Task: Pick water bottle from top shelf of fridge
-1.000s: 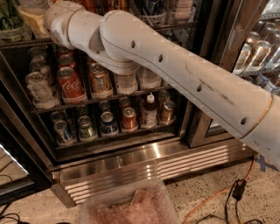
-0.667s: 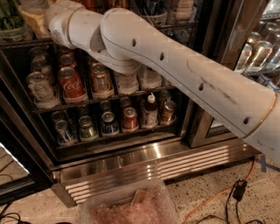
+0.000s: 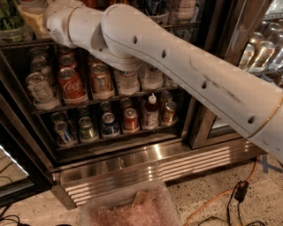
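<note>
My white arm reaches from the right edge up to the top left, where its wrist enters the fridge at the top shelf. My gripper is at the frame's top-left corner, mostly hidden behind the wrist. Only the bases of bottles on that dark wire rack show. I cannot pick out the water bottle; it is hidden or cut off by the top edge.
Lower racks hold cans, a red Coca-Cola can and two clear bottles. A closed glass door with cans behind it is on the right. A clear plastic tub and an orange cable lie on the floor.
The arm has edged slightly up and right at the elbow; otherwise nothing has visibly moved.
</note>
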`<action>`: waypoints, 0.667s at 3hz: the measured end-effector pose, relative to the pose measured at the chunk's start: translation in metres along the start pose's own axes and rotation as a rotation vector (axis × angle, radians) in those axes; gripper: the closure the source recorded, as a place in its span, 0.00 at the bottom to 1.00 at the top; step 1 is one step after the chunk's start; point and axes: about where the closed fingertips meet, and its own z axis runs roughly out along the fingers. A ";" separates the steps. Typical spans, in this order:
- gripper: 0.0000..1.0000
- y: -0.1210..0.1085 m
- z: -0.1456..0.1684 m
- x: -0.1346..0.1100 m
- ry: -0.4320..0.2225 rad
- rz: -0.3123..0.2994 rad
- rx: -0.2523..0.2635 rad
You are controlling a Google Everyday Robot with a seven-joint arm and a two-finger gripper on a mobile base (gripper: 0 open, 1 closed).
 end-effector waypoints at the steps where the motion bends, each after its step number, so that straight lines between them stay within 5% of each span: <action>1: 1.00 0.008 0.003 0.000 0.011 -0.003 -0.023; 2: 1.00 0.011 0.005 0.001 0.019 -0.006 -0.039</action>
